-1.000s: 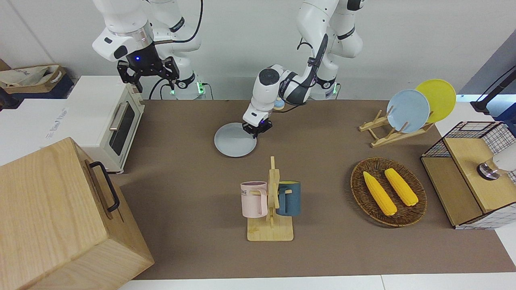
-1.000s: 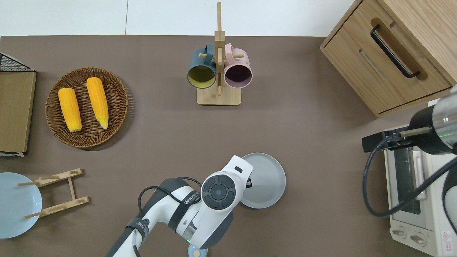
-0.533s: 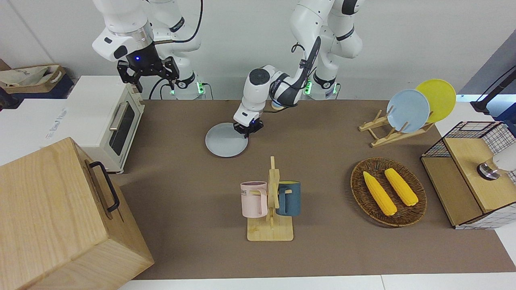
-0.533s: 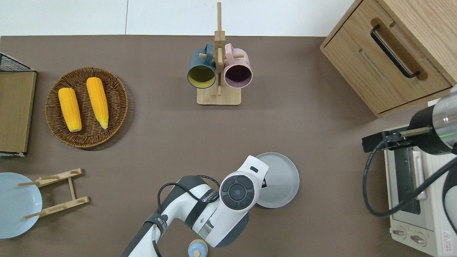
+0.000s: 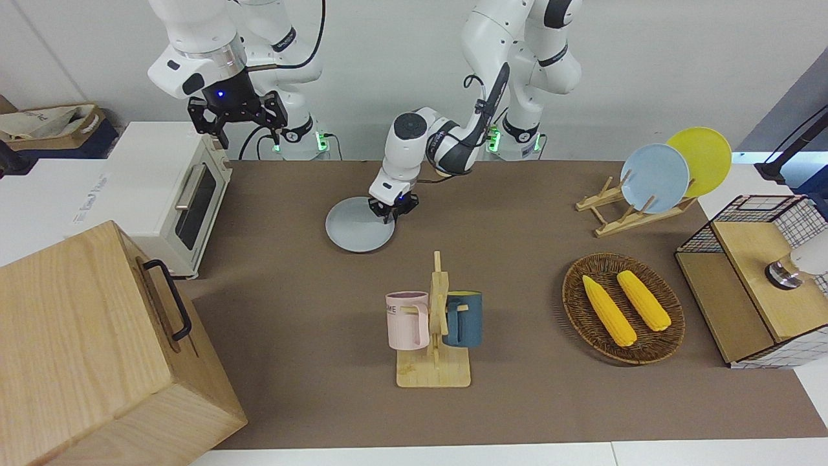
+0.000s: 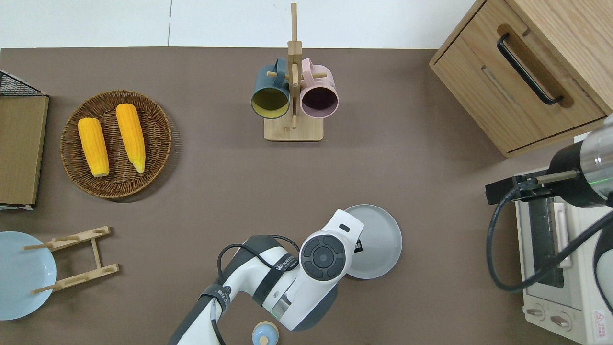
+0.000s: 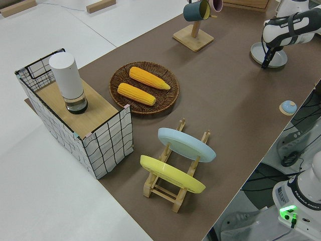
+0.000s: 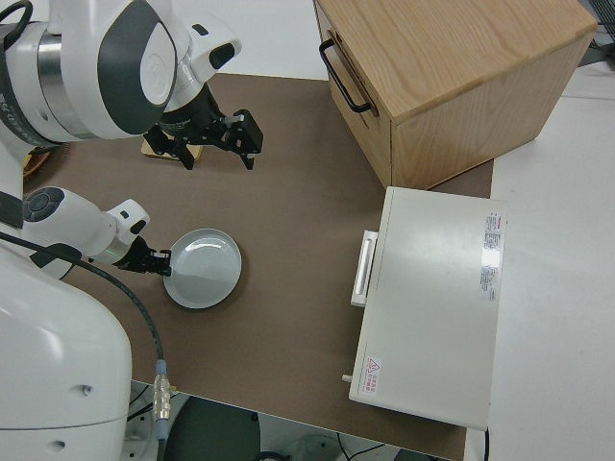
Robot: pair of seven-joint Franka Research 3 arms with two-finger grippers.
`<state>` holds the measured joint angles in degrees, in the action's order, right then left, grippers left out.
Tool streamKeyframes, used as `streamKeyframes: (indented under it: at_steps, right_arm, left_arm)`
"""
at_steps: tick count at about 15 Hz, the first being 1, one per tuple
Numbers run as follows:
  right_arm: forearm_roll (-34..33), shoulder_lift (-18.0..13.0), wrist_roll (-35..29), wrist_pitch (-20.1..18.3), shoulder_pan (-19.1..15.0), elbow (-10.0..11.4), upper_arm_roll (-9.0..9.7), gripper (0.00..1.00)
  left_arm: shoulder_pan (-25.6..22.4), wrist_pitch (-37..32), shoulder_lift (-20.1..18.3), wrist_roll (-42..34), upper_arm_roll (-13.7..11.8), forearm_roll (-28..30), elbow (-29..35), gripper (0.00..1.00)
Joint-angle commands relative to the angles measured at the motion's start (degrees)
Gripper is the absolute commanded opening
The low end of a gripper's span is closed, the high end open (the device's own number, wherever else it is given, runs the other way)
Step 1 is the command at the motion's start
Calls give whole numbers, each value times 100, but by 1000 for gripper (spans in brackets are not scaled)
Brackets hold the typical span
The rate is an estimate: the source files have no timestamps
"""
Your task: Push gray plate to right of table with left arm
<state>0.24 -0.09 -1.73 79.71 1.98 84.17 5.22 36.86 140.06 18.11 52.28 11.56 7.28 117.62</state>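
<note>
Gray plate (image 5: 359, 225): flat on the brown table (image 5: 517, 401), between toaster oven (image 5: 169, 194) and mug rack (image 5: 434, 336), nearer to the robots than the rack. Left gripper (image 5: 385, 210) down at the plate's rim on the side toward the left arm's end, fingers seemingly close together and touching the edge; exact opening not discernible. Right arm parked, right gripper (image 5: 237, 118) spread wide, holding nothing.

Bright even light, soft shadows

Pale gray plate (image 5: 359, 225) (bluish tint), matte brown table (image 5: 517, 213).
</note>
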Motion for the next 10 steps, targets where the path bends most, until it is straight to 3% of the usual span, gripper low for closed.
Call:
streamKeyframes:
  at_steps: [1, 10]
  right_arm:
    - [46, -43, 6, -69, -66, 3, 32, 983]
    - [46, -43, 6, -69, -66, 3, 23, 983]
  left_arm:
    - [-20, -338, -17, -656, -137, 28, -82, 1000]
    - [-697, -1762, -905, -1466, -137, 80, -91, 1000]
